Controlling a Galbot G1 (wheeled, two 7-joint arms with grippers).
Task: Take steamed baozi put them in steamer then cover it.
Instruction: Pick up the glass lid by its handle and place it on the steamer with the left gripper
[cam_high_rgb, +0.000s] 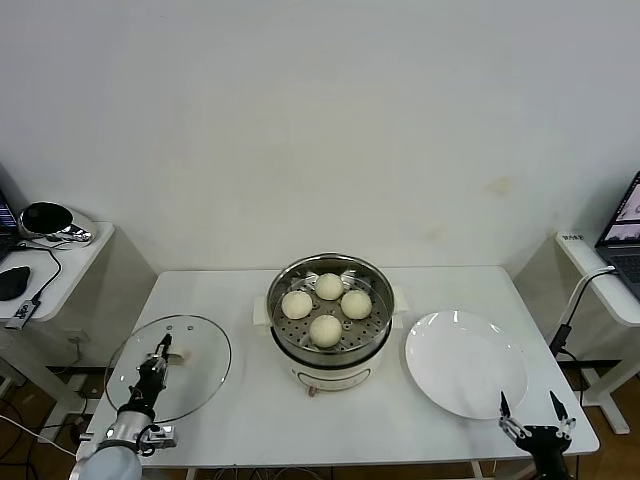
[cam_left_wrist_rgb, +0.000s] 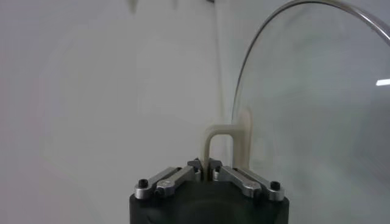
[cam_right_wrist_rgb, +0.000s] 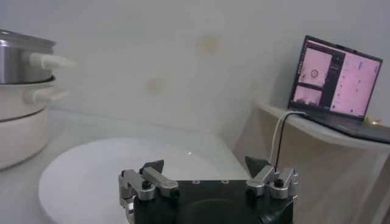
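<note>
Several steamed baozi (cam_high_rgb: 325, 329), round and cream-white, lie on the perforated tray of the shiny steel steamer (cam_high_rgb: 374, 337) at the table's middle. The clear glass cover (cam_high_rgb: 195, 366) (cam_left_wrist_rgb: 317, 103) is held up over the table's left side. My left gripper (cam_high_rgb: 161, 351) (cam_left_wrist_rgb: 204, 164) is shut on the cover's cream-white handle (cam_left_wrist_rgb: 220, 139) at its centre. My right gripper (cam_high_rgb: 531, 412) (cam_right_wrist_rgb: 205, 164) hangs open at the table's front right corner, just in front of the plate, with nothing between its fingers.
A flat white plate (cam_high_rgb: 466, 362) (cam_right_wrist_rgb: 91, 176) lies right of the steamer. Side tables stand at both sides: a black mouse (cam_high_rgb: 12, 281) and cable on the left one, a laptop (cam_right_wrist_rgb: 334, 82) and cable on the right one. A white wall is behind.
</note>
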